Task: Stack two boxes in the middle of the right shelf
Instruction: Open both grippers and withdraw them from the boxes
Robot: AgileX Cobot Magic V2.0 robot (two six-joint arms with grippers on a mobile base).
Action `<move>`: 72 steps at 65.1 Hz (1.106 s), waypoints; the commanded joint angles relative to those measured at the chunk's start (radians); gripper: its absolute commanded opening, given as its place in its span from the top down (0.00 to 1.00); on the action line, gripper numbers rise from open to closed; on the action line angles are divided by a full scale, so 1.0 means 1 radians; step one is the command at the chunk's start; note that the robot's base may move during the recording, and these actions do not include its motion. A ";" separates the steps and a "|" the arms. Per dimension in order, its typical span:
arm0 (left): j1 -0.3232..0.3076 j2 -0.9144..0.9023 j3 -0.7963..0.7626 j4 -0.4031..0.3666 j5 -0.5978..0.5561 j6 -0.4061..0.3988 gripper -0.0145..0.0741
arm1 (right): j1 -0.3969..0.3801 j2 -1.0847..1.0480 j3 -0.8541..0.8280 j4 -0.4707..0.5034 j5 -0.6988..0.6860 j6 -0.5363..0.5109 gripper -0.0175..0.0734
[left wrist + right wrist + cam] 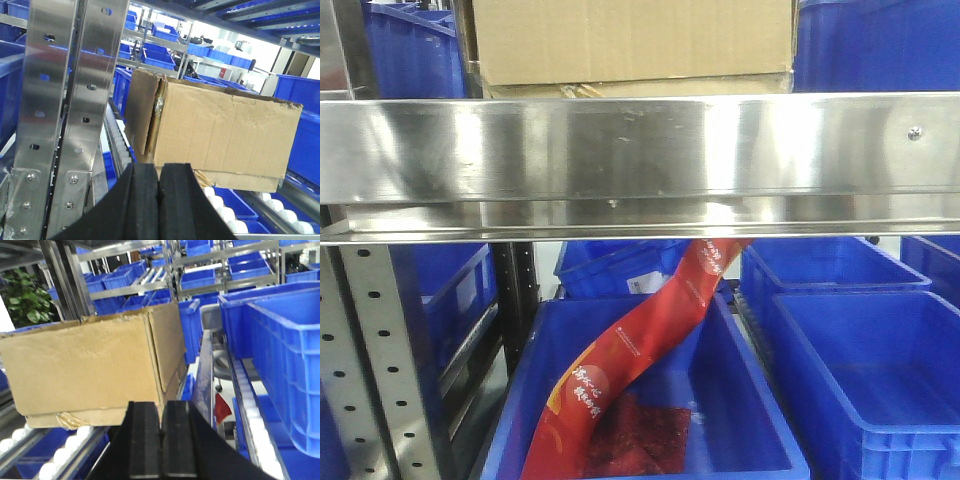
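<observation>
A wide, creased brown cardboard box (pixel 630 38) rests on the shiny steel shelf level behind its broad front rail (pixel 640 150). Under it shows a thin cardboard strip (pixel 640 88); I cannot tell whether that is a second box. In the left wrist view the box (pixel 225 130) sits on white rollers (pixel 220 202), just beyond my left gripper (pixel 159 192), which is shut and empty below the box's near left corner. The right wrist view shows the box (pixel 85 365) with torn tape (pixel 70 419) at its lower edge. My right gripper (pixel 161 440) is shut and empty below the right corner.
Perforated steel uprights (pixel 55 100) stand left of the box. A big blue bin (pixel 285 350) sits close on the shelf to the box's right. Below the shelf are blue bins (pixel 860 370), one holding a red banner (pixel 640 350). More racks of blue bins fill the background.
</observation>
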 commanded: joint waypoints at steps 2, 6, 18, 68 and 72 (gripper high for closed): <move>0.002 -0.005 -0.001 0.001 -0.009 -0.005 0.94 | -0.007 -0.007 0.002 -0.009 -0.026 -0.001 0.98; 0.002 -0.005 -0.001 0.001 -0.009 -0.005 0.94 | -0.007 -0.007 0.002 -0.009 -0.026 -0.001 0.98; 0.002 -0.005 -0.001 0.001 -0.009 -0.005 0.94 | -0.020 -0.023 0.004 0.072 -0.017 -0.012 0.98; 0.002 -0.005 -0.001 0.001 -0.013 -0.005 0.94 | -0.167 -0.519 0.564 0.441 -0.156 -0.679 0.98; 0.002 -0.005 -0.001 0.001 -0.013 -0.005 0.94 | -0.163 -0.536 0.569 0.441 -0.185 -0.657 0.98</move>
